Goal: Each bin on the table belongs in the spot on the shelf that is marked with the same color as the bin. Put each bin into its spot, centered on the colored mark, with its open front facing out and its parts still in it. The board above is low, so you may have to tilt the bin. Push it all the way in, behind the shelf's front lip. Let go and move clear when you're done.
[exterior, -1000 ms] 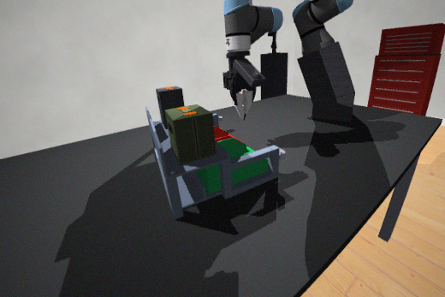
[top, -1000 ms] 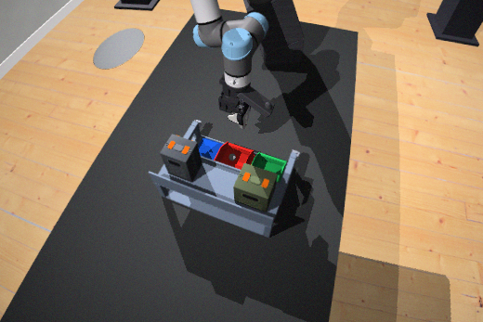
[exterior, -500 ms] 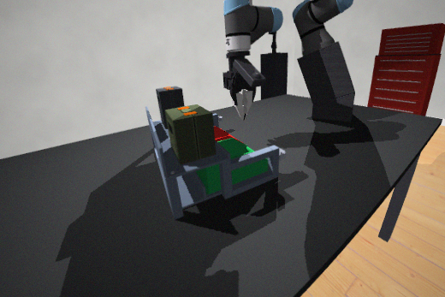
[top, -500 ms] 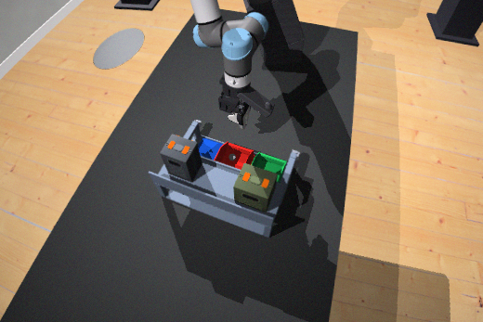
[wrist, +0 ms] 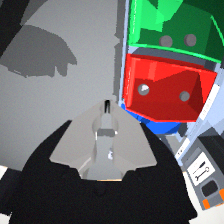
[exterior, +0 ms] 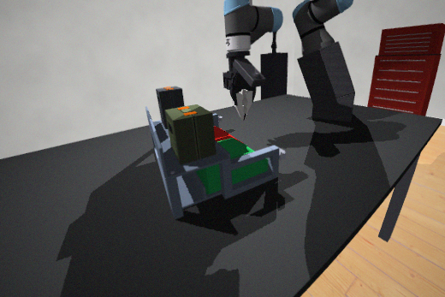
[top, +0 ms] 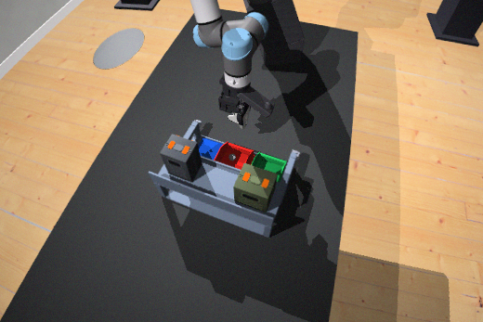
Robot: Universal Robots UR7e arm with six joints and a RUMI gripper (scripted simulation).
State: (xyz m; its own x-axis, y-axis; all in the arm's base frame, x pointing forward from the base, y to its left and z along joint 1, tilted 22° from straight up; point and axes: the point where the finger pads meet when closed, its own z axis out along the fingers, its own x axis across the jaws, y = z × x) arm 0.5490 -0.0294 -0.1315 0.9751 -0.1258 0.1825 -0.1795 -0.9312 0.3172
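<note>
The blue-grey shelf (top: 217, 181) (exterior: 225, 181) stands on the table. A blue bin (top: 208, 148) (wrist: 162, 126), a red bin (top: 225, 153) (exterior: 226, 134) (wrist: 162, 75) and a green bin (top: 275, 163) (exterior: 233, 148) (wrist: 196, 25) sit side by side in it, behind its front lip. Grey round parts show in the red and green bins; the blue bin is largely hidden in the wrist view. The colored marks are not visible under the bins. My gripper (top: 241, 125) (exterior: 244, 117) (wrist: 107, 100) is shut and empty, above the table just in front of the shelf.
A dark grey box (top: 179, 159) (exterior: 163, 105) (wrist: 212, 172) with orange latches stands on the upper board at the blue bin's end. An olive box (top: 253, 191) (exterior: 192, 138) stands on it at the green bin's end. Shelf side posts rise at both ends.
</note>
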